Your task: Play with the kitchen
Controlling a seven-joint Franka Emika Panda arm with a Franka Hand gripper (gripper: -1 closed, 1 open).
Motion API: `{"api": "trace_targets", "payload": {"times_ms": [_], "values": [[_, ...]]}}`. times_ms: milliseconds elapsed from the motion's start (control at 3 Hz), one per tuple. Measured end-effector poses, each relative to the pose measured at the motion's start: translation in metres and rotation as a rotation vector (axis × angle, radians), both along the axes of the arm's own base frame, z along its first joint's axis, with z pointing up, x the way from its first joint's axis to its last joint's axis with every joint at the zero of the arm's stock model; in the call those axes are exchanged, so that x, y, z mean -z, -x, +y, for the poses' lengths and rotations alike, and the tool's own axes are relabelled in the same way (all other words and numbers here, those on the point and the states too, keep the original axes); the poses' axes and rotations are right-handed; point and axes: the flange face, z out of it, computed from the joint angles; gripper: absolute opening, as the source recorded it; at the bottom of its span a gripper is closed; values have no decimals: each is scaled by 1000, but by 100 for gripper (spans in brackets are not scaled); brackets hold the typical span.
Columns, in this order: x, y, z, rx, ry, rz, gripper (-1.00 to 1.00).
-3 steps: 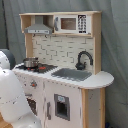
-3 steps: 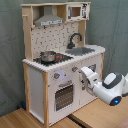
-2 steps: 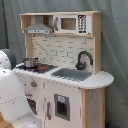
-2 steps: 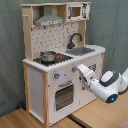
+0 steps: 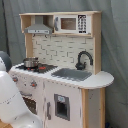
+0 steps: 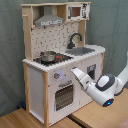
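Gripper [image 6: 74,73], fingers' state untellable, has advanced to the kitchen [image 6: 37,80] front by the knobs [image 6: 57,76].

Lab-style test setup: toy kitchen [image 6: 60,60] on a wooden floor [image 6: 20,119], grey cloth backdrop [image 5: 112,45] behind, robot arm [image 6: 102,87] alongside.

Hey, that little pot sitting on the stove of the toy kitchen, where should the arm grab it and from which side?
Grip the pot by its rim, coming straight down from above. It stands upright on the stovetop with its mouth open upward, and the hood hangs well above it. The backsplash blocks the rear, so a top approach looks safest. Any handle is too blurred to count on.
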Motion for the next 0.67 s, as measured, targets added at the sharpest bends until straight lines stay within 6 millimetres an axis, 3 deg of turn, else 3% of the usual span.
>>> {"api": "trace_targets", "payload": {"times_ms": [667], "values": [[30,-39,11,-67,27,22,100]]}}
